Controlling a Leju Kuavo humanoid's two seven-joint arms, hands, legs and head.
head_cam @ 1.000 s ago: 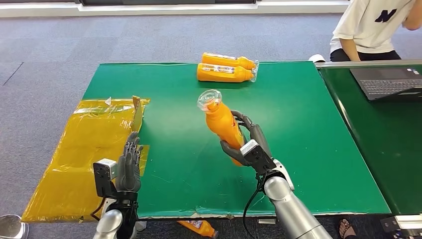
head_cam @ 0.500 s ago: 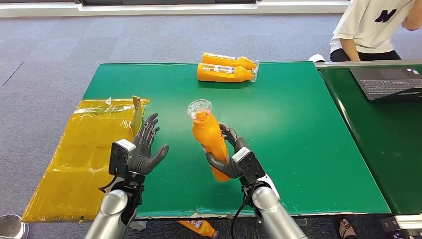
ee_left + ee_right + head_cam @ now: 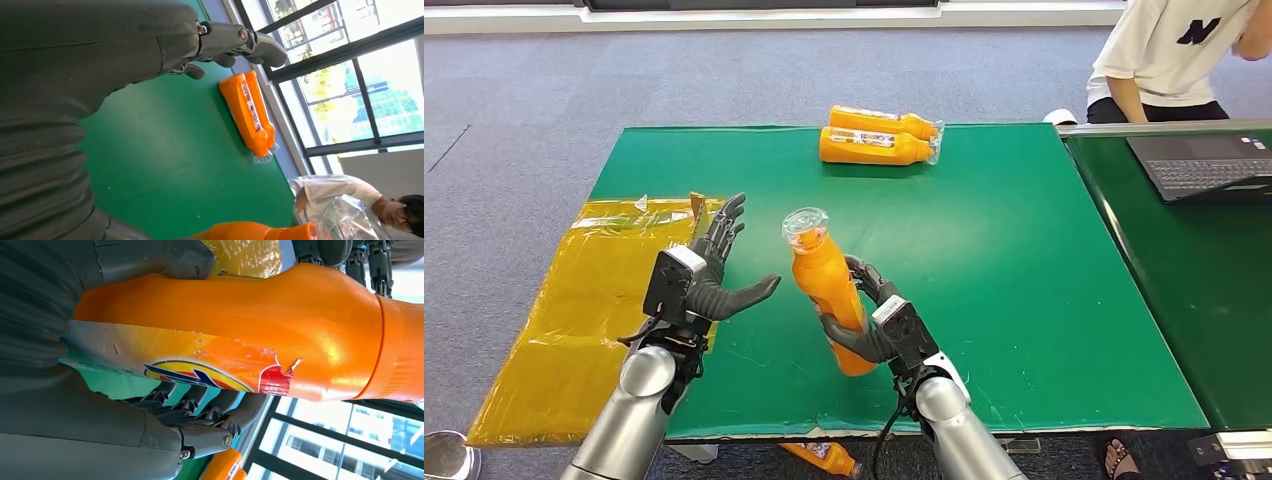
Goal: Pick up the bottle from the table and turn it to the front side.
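green surface [image 3: 1024,260] lies under both arms. right hand [image 3: 869,320] grips the bottle [image 3: 824,300] low on its body, cap up and tilted away, clear of the surface. left hand [image 3: 714,275], fingers spread and empty, waits just beside it, palm facing the bottle.

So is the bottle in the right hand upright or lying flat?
Roughly upright, tilted slightly: the bottle is lifted off the table, cap end up, gripped around its lower body by the right hand.
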